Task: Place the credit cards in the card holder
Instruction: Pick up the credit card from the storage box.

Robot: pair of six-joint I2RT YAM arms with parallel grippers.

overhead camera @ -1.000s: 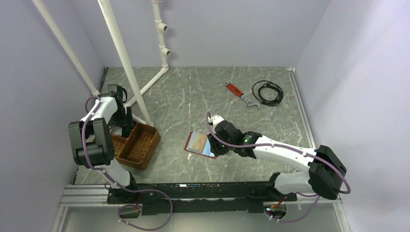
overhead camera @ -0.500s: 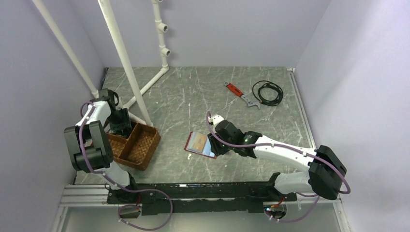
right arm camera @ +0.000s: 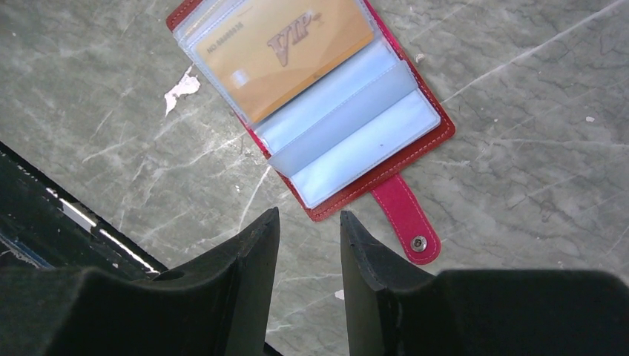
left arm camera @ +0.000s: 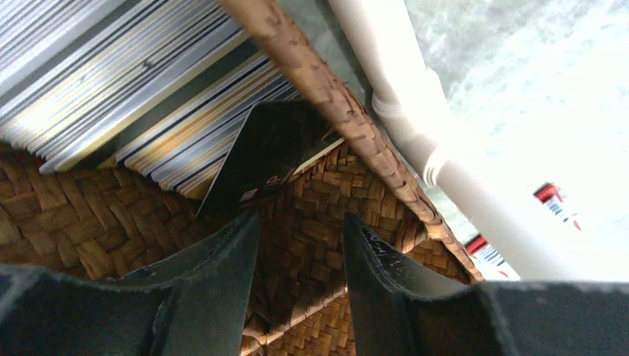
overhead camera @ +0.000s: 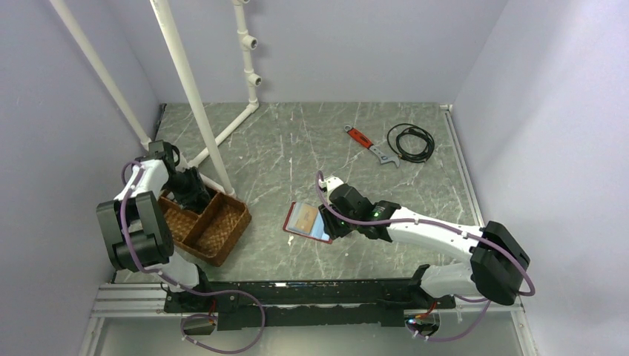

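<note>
Marbled tabletop (right arm camera: pixel 519 185): red card holder (right arm camera: pixel 363 148) open, gold card (right arm camera: pixel 289 52) sleeved, bare around; my left hand (left arm camera: pixel 300 219) and right hand (right arm camera: pixel 308 215) half-parted, empty.

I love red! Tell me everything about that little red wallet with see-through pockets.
The small red card holder lies open and flat on the grey marbled table, looking like stitched leather. Inside are fanned clear plastic sleeves. A gold-orange card marked VIP sits in the top sleeve; the lower ones look empty. A red strap with a metal snap sticks out from one edge, unfastened.
</note>
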